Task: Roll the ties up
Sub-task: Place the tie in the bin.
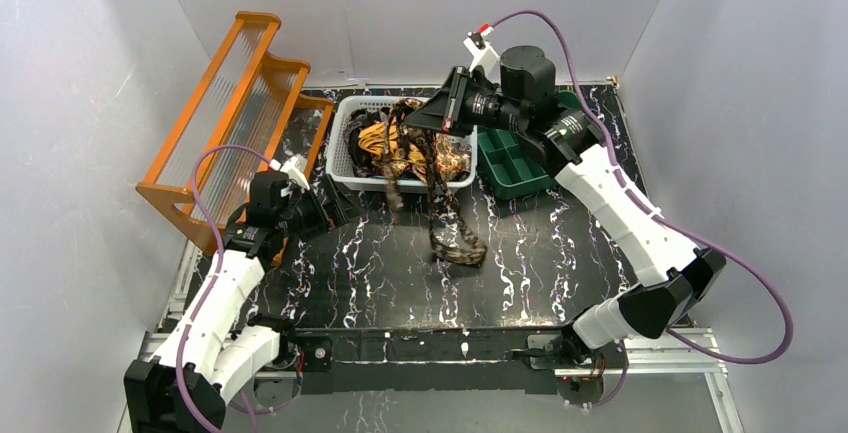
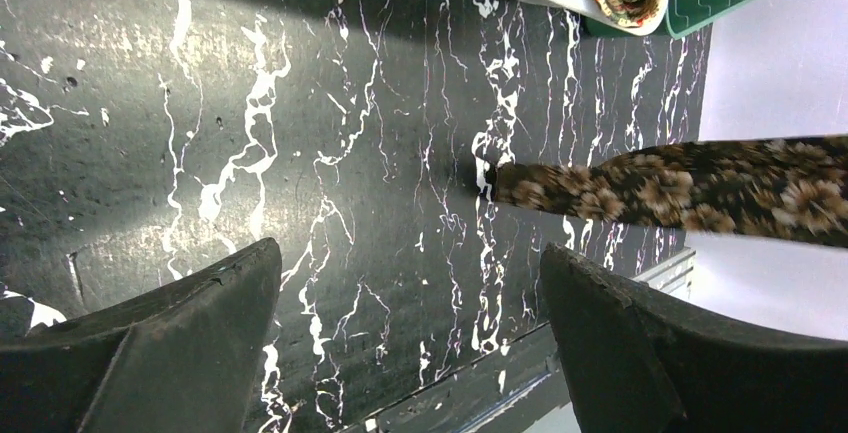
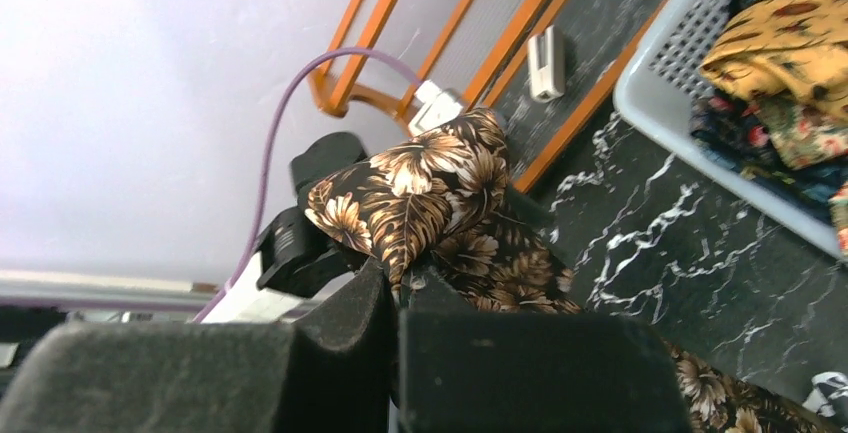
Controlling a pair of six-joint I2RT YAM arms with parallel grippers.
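Right gripper [image 3: 395,288] on soft leaf-print tie [image 3: 425,193]

White arms [image 1: 620,198], black claws [image 2: 410,263], purple cables [image 3: 268,158].

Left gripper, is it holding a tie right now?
No, the left gripper is wide open above the table, with nothing between its jaws.

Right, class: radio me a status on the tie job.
Right gripper shut on brown tie, over basket; tie's tail on table. Left gripper open, empty. Nothing in the way.
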